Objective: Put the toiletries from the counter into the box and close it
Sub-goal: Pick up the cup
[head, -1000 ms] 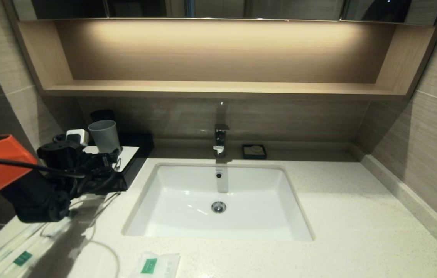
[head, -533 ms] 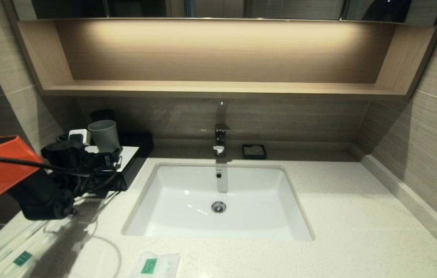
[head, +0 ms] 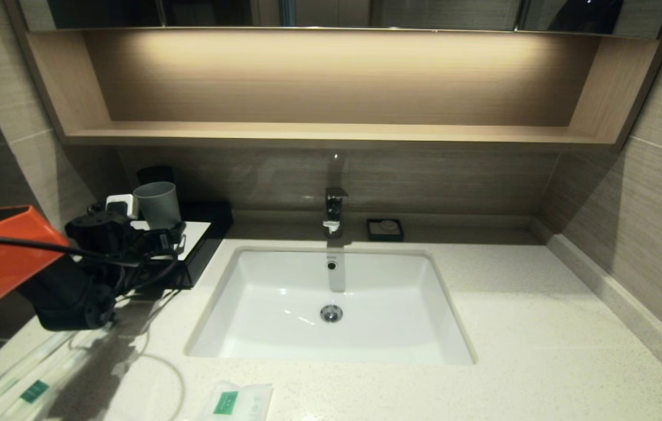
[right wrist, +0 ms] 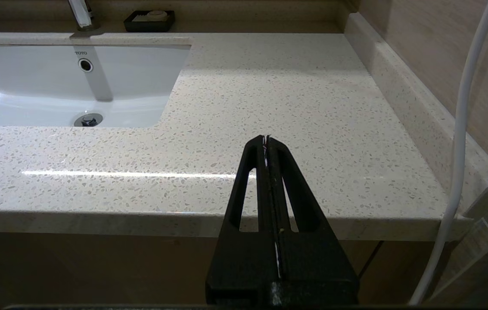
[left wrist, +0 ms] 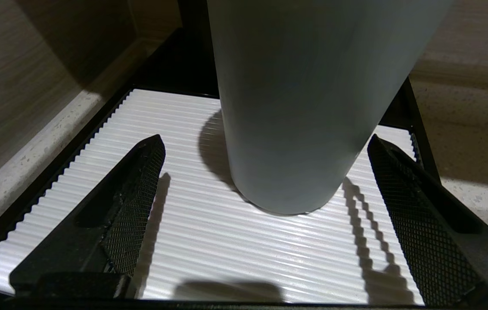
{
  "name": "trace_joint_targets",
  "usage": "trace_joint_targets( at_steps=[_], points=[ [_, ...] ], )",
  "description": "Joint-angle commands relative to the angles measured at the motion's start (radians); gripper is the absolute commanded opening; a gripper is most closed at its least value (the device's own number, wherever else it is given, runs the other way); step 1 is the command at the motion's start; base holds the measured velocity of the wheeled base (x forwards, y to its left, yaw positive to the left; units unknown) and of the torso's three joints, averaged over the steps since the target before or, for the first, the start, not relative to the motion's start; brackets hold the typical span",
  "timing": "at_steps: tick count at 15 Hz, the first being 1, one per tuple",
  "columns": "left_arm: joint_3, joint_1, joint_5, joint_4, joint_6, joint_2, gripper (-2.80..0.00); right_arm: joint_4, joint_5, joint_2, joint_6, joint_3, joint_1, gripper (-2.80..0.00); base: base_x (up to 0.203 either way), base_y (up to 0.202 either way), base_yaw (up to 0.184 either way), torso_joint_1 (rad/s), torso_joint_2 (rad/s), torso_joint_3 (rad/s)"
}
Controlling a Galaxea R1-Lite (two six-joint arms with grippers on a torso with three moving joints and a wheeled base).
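Nearest the robot, on the front edge of the counter (head: 541,339), a small white sachet (head: 236,402) with a green square label is seen lying flat, in front of the sink (head: 331,304). To its left, two clear-wrapped toothbrushes (head: 27,380) with a green label are laid side by side at the counter's left front corner, partly in the arm's shadow. The right gripper (right wrist: 267,142) is held in front of the counter's edge at the right, apart from everything, its jaws pressed together. Farther back on the left, the box (head: 193,251) is seen beside the sink, black with a white ribbed top. The left gripper (left wrist: 265,146) is held low over that white top, its jaws spread wide on either side of a grey cup (left wrist: 308,103) standing upright there; the fingers (left wrist: 138,181) are not touching it. Against the back wall, a tap (head: 333,210) and a small black soap dish (head: 385,229) are placed.
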Motion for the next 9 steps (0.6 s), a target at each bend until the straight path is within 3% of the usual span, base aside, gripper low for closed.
trace_joint_targets(
  at_steps=[1,9],
  points=[
    [-0.007,0.001,0.001,-0.007,0.0,-0.001,0.0,0.0,0.0,0.0,0.0,0.001,0.0,-2.8,0.0,0.0,0.0,0.0,0.0,0.0],
    [-0.01,0.001,0.001,-0.012,0.003,0.011,0.0,0.0,0.0,0.0,0.0,0.002,0.0,-2.8,0.0,0.0,0.0,0.0,0.0,0.0]
  ],
)
